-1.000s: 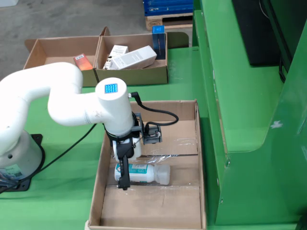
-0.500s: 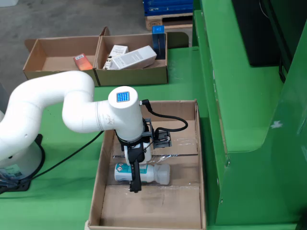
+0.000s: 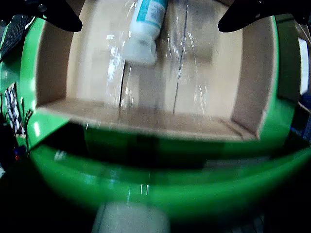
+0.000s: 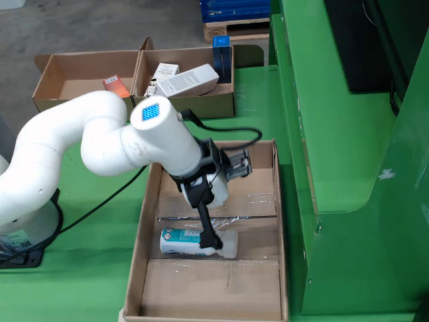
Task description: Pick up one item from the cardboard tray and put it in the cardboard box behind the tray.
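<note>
A white bottle with a teal label (image 4: 198, 243) lies on its side on the floor of the long cardboard tray (image 4: 261, 201) in the fixed overview. My gripper (image 4: 213, 235) hangs right over it, one black finger (image 4: 206, 225) reaching down to the bottle's cap end. In the blurred view that rides on the gripper, the bottle (image 3: 146, 29) lies between two black fingertips (image 3: 56, 14) that stand wide apart and clear of it, so the gripper (image 3: 150, 17) is open. Behind the tray stands a cardboard box (image 4: 201, 106) holding white cartons (image 4: 188, 80) and a blue carton (image 4: 222, 54).
A second cardboard box (image 4: 74, 79) with a small orange carton (image 4: 115, 84) sits left of the first. A tall green machine frame (image 4: 335, 134) borders the tray's right side. A black cable (image 4: 228, 131) runs to the gripper. Tray walls (image 3: 53, 63) enclose the bottle.
</note>
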Action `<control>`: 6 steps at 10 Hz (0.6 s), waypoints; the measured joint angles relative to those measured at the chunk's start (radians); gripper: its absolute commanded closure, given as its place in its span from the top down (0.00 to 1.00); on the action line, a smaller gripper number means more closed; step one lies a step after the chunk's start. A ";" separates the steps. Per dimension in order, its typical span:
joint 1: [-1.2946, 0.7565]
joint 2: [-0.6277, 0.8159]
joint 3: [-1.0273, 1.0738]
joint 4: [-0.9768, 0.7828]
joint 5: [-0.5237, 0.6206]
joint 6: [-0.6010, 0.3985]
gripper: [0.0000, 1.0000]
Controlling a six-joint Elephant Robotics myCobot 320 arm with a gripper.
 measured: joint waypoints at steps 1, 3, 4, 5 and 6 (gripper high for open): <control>0.000 -0.009 0.054 0.026 -0.002 0.005 1.00; -0.001 -0.024 0.058 0.035 -0.009 0.006 1.00; -0.001 -0.046 0.058 0.049 -0.011 0.008 1.00; -0.001 -0.051 0.057 0.051 -0.011 0.008 1.00; -0.001 -0.068 0.058 0.060 -0.017 0.011 1.00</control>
